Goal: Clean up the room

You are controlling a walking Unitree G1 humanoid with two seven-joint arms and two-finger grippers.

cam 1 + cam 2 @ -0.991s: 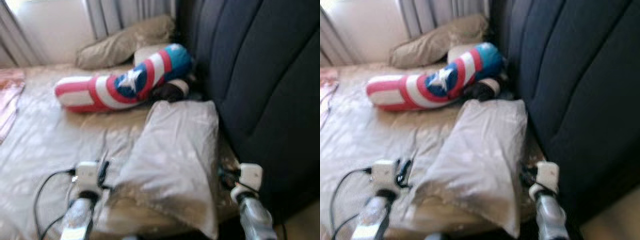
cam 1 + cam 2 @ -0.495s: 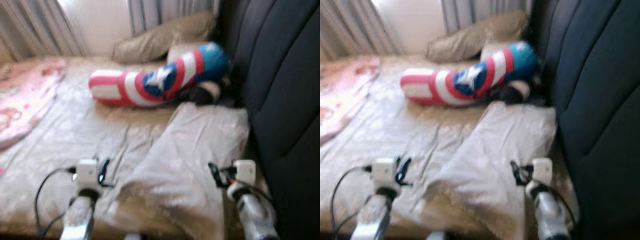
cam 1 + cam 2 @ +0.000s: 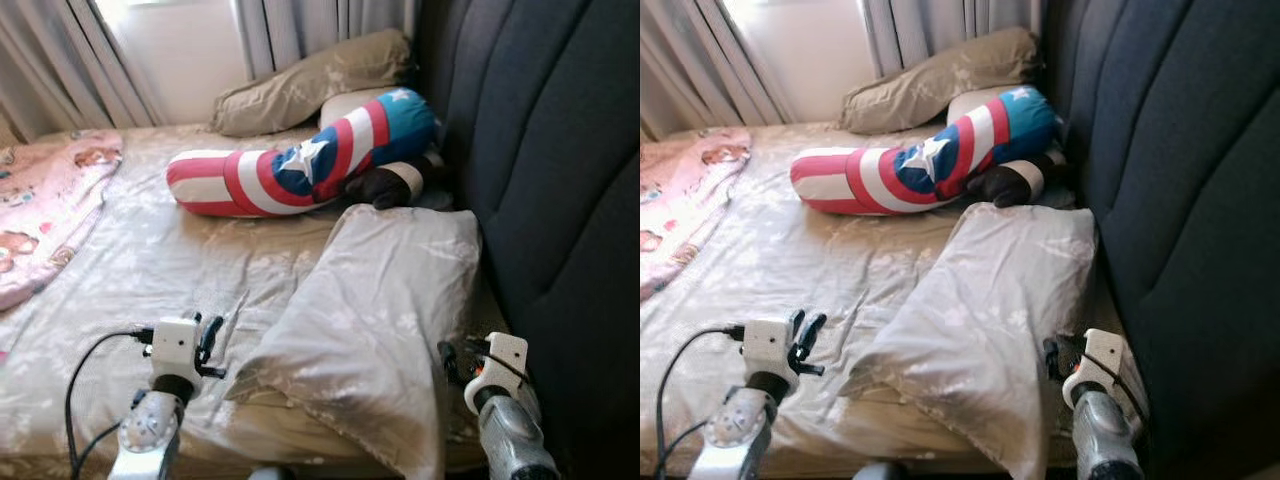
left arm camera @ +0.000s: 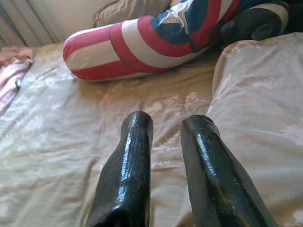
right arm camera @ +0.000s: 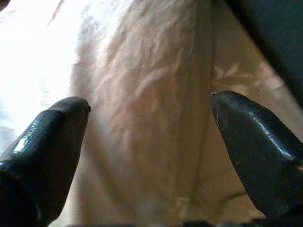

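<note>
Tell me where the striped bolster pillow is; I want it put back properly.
In the left eye view the striped bolster pillow lies across the bed's far end, just before the tan pillow by the curtains and beyond the near grey pillow.

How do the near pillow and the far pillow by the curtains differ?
The near pillow is pale grey and lies lengthwise beside the headboard, overhanging the bed's edge; the far pillow is darker tan and lies crosswise behind the striped cushion. Both show a faint floral print.
</note>
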